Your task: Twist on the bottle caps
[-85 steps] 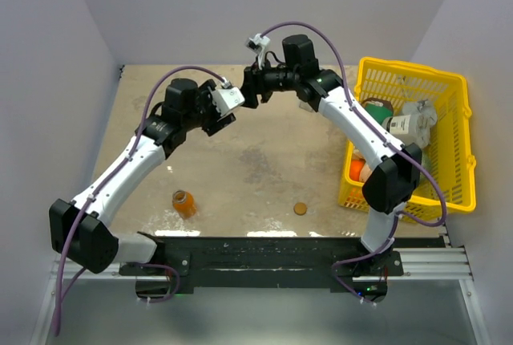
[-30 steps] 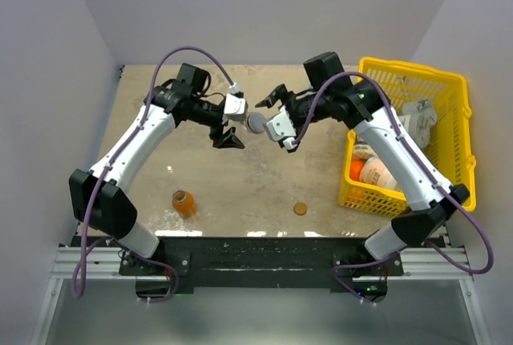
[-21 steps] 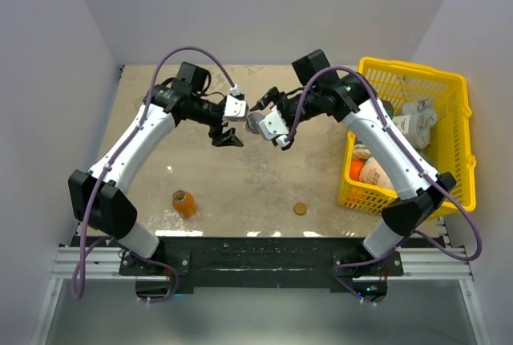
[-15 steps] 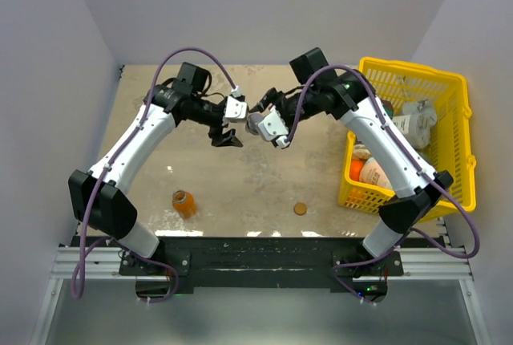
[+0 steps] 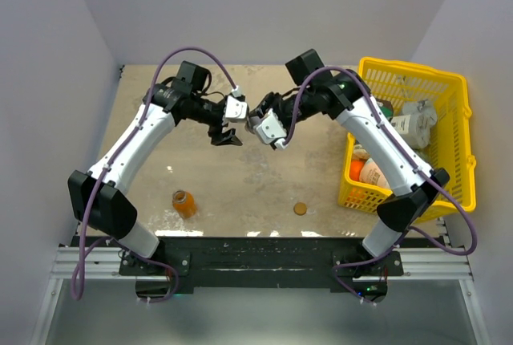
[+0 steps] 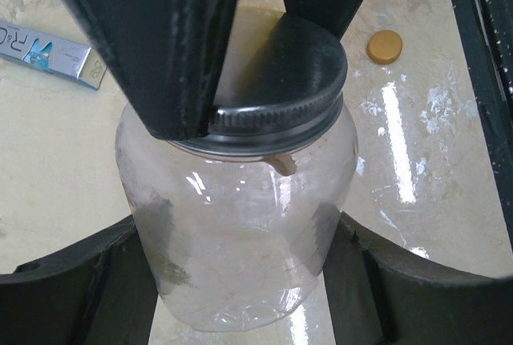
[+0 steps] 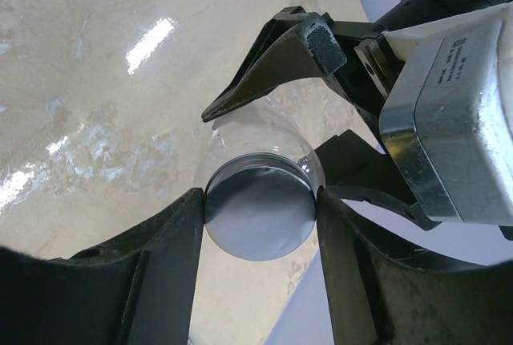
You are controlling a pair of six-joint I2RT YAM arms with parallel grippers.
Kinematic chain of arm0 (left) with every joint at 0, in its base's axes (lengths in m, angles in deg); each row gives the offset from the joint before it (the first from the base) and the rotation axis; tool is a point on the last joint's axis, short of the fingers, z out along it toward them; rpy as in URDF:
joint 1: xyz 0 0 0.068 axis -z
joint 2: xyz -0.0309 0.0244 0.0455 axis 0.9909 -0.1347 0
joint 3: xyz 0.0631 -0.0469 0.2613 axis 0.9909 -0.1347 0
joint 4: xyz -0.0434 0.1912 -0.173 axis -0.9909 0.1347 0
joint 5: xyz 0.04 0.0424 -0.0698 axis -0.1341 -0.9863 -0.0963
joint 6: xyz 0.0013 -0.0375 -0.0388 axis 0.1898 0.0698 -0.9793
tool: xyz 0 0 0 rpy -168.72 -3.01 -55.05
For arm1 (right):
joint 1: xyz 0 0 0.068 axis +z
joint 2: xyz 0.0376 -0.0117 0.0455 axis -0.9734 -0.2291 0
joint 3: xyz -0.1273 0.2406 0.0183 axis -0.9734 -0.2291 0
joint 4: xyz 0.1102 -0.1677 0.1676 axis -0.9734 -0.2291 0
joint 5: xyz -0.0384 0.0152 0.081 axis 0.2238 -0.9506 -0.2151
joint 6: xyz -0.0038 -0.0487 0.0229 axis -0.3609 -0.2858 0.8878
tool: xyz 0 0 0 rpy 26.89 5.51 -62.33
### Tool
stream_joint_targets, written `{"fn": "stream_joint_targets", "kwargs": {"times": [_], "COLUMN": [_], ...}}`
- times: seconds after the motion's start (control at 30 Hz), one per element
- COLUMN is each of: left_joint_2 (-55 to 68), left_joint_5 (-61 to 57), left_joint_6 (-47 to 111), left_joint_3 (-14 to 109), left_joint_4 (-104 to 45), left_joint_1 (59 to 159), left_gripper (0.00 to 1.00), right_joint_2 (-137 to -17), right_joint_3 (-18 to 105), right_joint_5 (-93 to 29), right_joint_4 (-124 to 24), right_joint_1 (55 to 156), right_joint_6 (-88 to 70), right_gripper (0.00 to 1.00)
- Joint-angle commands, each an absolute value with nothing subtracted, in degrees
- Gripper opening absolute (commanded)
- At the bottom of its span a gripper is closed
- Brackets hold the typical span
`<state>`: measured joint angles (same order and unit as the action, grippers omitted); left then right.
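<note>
My left gripper (image 5: 237, 124) is shut on the clear bottle (image 6: 240, 241) and holds it in the air above the middle back of the table, its fingers (image 6: 80, 289) on the bottle's sides. The silver-grey cap (image 6: 276, 80) sits on the bottle's neck. My right gripper (image 5: 255, 120) is shut on that cap (image 7: 258, 210), one finger on each side of its rim. The orange bottle (image 5: 184, 203) stands upright at the front left. The brownish-orange cap (image 5: 300, 209) lies flat at the front middle and also shows in the left wrist view (image 6: 384, 46).
A yellow basket (image 5: 461, 96) at the right holds several containers, among them a green-lidded one and a white one. A grey rectangular bar (image 6: 48, 48) lies on the table behind and to the right of the held bottle. A black rail (image 5: 264, 249) runs along the near edge.
My right gripper has turned and is shut on the silver cap of the clear bottle in my left gripper. The cap sits on the bottle's neck. The left arm has also moved.
</note>
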<state>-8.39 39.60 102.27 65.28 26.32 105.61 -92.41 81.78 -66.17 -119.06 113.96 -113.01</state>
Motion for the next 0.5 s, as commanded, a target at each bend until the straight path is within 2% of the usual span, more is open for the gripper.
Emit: {"fn": "stream_joint_targets", "kwargs": {"times": [0.0,0.03,0.07,0.17,0.3,0.33,0.47], "left_joint_2": [-8.44,-8.27,-8.0,-5.9,-1.15,0.6,2.63], "left_joint_5": [39.63,39.2,37.89,32.89,24.97,23.3,16.89], "left_joint_6": [103.34,101.86,100.71,94.13,85.62,84.28,80.14], "left_joint_3": [67.87,67.7,67.35,64.81,58.75,56.39,53.73], "left_joint_4": [25.16,24.28,23.14,14.19,-3.53,-6.29,-12.9], "left_joint_1": [105.99,105.99,105.99,106.08,106.25,106.25,106.34], "left_gripper": [0.0,0.0,0.0,0.0,0.0,0.0,0.0], "right_joint_2": [-92.27,-92.27,-92.35,-93.4,-97.97,-98.76,-98.77], "right_joint_3": [80.9,80.64,80.38,78.8,80.55,80.12,75.46], "right_joint_5": [-66.64,-66.47,-66.29,-67.16,-67.35,-67.08,-63.13], "right_joint_4": [-118.34,-118.07,-117.29,-110.99,-106.4,-104.12,-89.45], "right_joint_1": [114.28,114.28,114.28,114.28,114.2,114.19,114.02], "right_joint_6": [-113.47,-112.25,-111.46,-98.23,-77.56,-68.04,-47.32], "right_gripper": [0.38,0.31,0.18,0.0,0.0,0.0,0.0]}}
